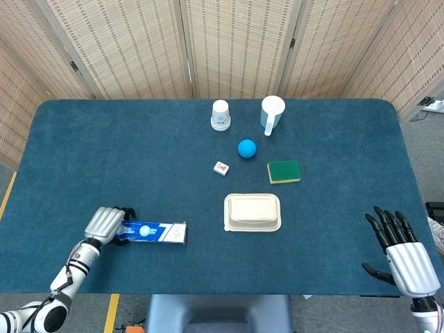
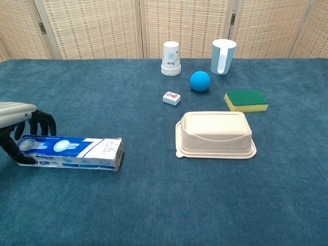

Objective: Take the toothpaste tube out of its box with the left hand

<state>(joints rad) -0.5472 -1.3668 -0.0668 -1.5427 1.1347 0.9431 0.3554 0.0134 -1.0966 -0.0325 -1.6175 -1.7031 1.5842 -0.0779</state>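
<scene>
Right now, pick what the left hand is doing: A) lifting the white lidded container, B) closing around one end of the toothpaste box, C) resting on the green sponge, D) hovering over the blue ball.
B: the left hand has its fingers curled over the far-left end of the toothpaste box, which lies flat on the table.

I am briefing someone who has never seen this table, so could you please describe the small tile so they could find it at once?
Start from the blue ball near the far middle of the blue table. The small tile lies just nearer and to the left of it, apart from the sponge. It is the smallest piece there, white with a red mark on top.
</scene>
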